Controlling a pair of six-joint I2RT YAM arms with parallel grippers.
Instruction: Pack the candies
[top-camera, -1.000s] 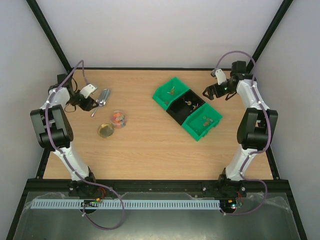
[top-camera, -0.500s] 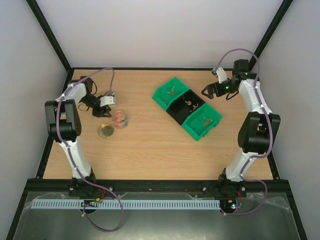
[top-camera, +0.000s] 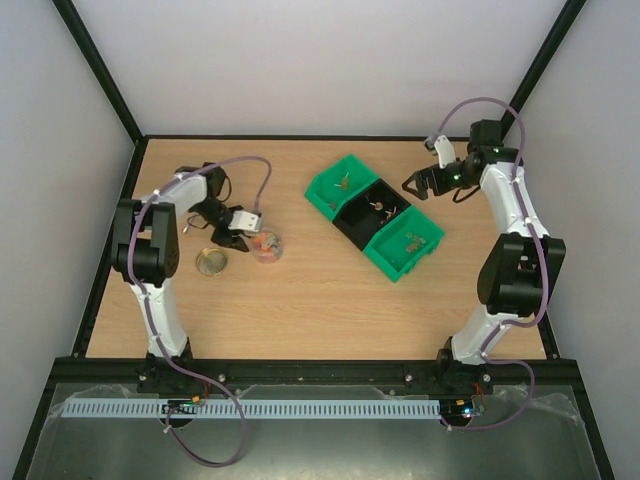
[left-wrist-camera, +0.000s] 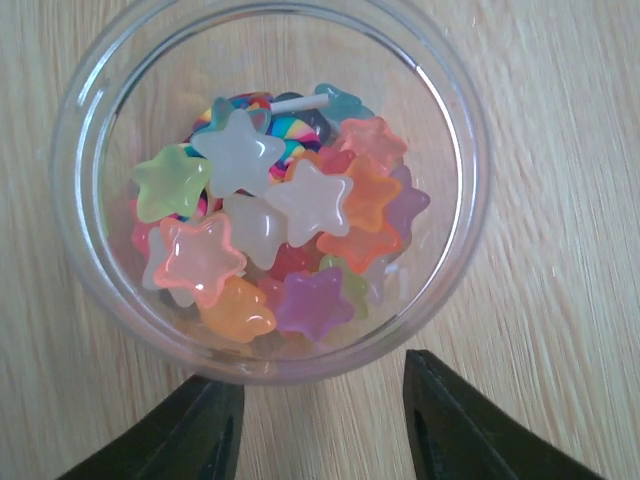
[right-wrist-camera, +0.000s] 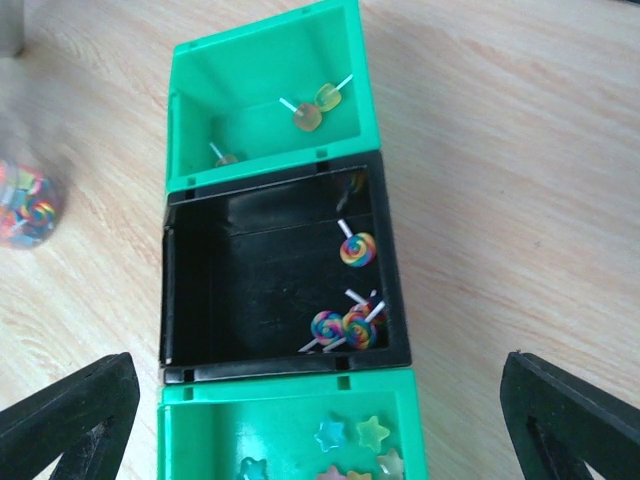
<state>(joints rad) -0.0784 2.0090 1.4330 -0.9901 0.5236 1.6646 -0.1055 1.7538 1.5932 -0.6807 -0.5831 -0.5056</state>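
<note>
Shifted toward 3 o'clock since half a second ago: left gripper (left-wrist-camera: 315, 380), fingers spread, tips just at the near wall of the clear round plastic jar (left-wrist-camera: 468, 170), which has moved with it. Jar holds star-shaped candies (left-wrist-camera: 270, 230) in mixed colours. Right gripper (right-wrist-camera: 315, 368), fingers wide apart, hovers beside the black plastic bin (right-wrist-camera: 190, 300) between two green plastic bins (right-wrist-camera: 190, 130), at the jar's 2 o'clock.

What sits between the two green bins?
A black bin holding swirl lollipops, flush against the star-candy green bin and the other green bin. The right wrist view shows it clearly; the top view too.
</note>
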